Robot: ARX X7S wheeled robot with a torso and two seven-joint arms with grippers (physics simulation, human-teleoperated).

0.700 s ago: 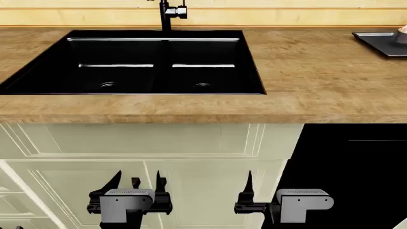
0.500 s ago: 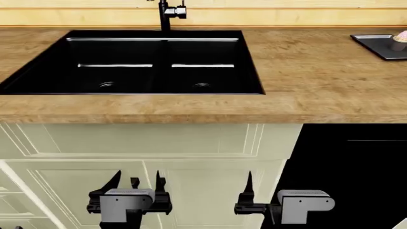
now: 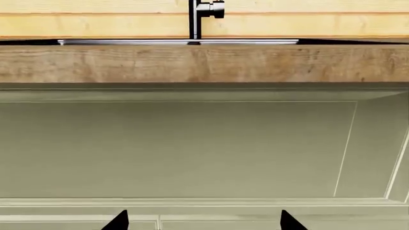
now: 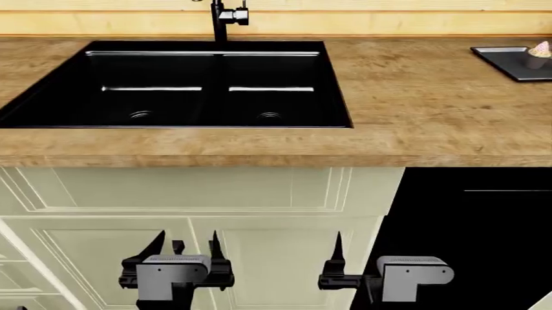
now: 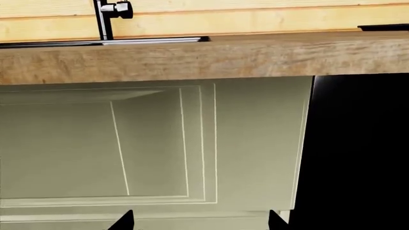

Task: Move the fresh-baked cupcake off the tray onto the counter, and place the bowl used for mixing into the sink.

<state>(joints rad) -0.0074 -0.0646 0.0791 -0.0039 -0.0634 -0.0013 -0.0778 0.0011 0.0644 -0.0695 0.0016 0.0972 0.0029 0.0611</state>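
Both hands, the left hand [image 4: 186, 248] and the right hand [image 4: 337, 248], hung open and empty below the tabletop [image 4: 414, 97], while the cupcake [image 4: 538, 54] sat on the tray [image 4: 505, 61] far right of the sink [image 4: 181, 84].

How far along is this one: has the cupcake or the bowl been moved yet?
Nothing looks done. The cupcake sits on the tray at the counter's far right. The sink holds nothing, and no bowl shows in any view. Nothing is in hand: the left tool and right tool hang open and empty below the counter edge, facing the cabinet front. Both moves remain.
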